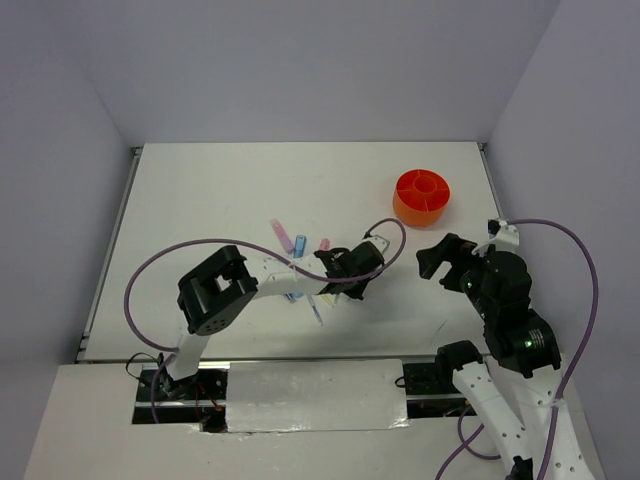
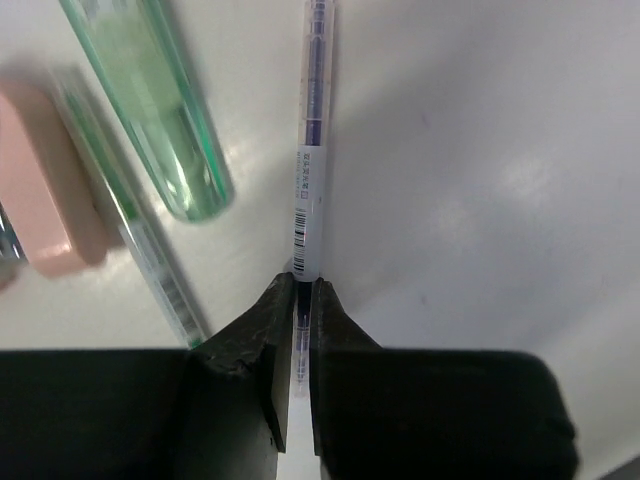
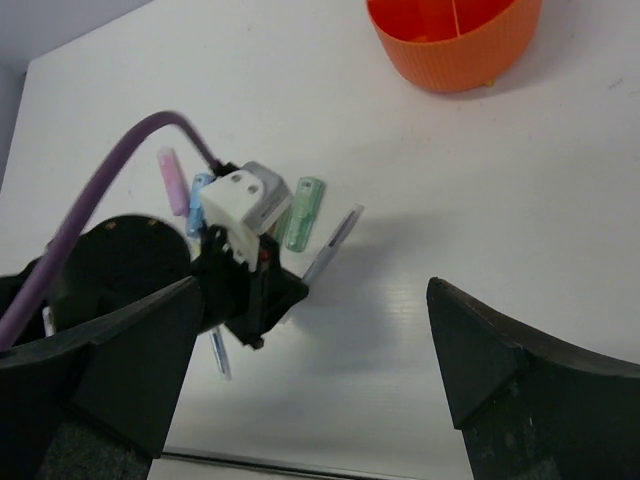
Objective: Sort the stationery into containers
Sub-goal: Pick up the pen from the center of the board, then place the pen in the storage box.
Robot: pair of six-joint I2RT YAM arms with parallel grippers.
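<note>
1. Left wrist view: the thin pen [image 2: 310,190], clear-barrelled with a barcode label, is clamped by its near end in the left gripper [image 2: 302,287], jaws pinched tight on it. The rest of the barrel runs straight ahead of the gripper. Taking it by the end probably leaves the length free to drop point-first into a compartment.
2. The pen sits low over the counter [image 1: 250,190]. I cannot tell whether it touches.
3. Just left of the gripper in that view lie a second thin pen [image 2: 140,240] with green marking and a translucent green stick [image 2: 160,110]. A pink piece [image 2: 35,190] lies further out on the same side. They are crowded enough that a sideways swing could drag them, so a straight lift looks safer.
4. The orange organiser [image 1: 410,210] stands well apart, ahead and to the right of the left gripper, with bare counter between.
5. The right gripper [image 1: 437,256] is spread wide and holds nothing. It hangs just beside the straight line from pen to organiser and could crowd the carry.
6. A pink stick [image 1: 279,233] and a blue stick [image 1: 300,243] lie back beside the left wrist, untouched.
</note>
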